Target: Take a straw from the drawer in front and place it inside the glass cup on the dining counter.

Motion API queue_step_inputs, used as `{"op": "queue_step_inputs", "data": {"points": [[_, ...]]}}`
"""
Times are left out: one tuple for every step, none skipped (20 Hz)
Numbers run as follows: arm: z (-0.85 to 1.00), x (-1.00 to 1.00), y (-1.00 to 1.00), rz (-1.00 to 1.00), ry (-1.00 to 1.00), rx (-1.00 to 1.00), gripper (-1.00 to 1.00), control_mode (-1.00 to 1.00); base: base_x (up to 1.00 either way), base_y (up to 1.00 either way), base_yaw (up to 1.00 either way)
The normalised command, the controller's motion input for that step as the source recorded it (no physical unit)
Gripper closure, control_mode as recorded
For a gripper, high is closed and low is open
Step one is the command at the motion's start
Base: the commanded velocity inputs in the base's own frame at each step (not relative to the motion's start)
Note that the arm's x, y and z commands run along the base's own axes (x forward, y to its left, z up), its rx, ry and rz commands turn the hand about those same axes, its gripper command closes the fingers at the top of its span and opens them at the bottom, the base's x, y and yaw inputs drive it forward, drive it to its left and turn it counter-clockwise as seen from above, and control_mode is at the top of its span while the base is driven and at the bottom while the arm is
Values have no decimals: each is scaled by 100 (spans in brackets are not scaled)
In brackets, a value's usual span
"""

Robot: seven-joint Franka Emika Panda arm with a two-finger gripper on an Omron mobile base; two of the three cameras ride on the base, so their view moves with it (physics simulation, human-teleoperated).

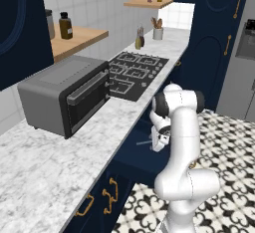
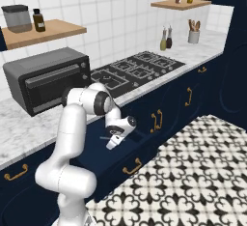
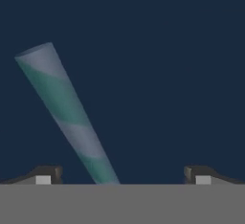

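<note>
A: Where do we stand with the straw (image 3: 67, 117)?

B: We have our gripper (image 3: 122, 175) low inside the open drawer (image 1: 130, 156), fingers spread wide. In the hand view the straw lies on the dark navy floor between them, running from about six o'clock up toward ten o'clock, striped grey and green, nearer the left fingertip (image 3: 48, 173) than the right.

A: Why that pose?

B: We judge it as the approach to a pinch: the hand points down so the fingers can straddle the thin stick before closing. The slant means the fingers would meet it at an angle, so it may roll or twist.

A: Anything we cannot make out?

B: The straw's lower end is cut off at the bottom of the hand view. We cannot tell whether the fingertips touch the drawer floor. From the base cameras the straw is only a pale sliver beside the gripper, partly behind the arm. The counter (image 1: 35, 177) with the toaster oven (image 1: 64, 95) sits above the drawer.
</note>
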Motion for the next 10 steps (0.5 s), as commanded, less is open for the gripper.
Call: {"op": "queue_step_inputs", "data": {"points": [[-38,34,0,0,1,0,-100,-100,0,0,0],[-46,31,0,0,2,0,-100,-100,0,0,0],[-51,33,0,0,3,-1,-100,-100,0,0,0],[-54,33,0,0,2,-2,-100,-100,0,0,0],[-54,33,0,0,2,-2,-100,-100,0,0,0],[-63,27,0,0,4,-4,-100,-100,0,0,0],[-85,0,0,0,2,-2,-100,-100,0,0,0],[-100,-20,-17,0,7,-4,-100,-100,0,0,0],[-100,-44,-39,0,3,-5,100,-100,0,0,0],[-100,-56,-60,0,0,0,100,-100,0,0,0]]}}
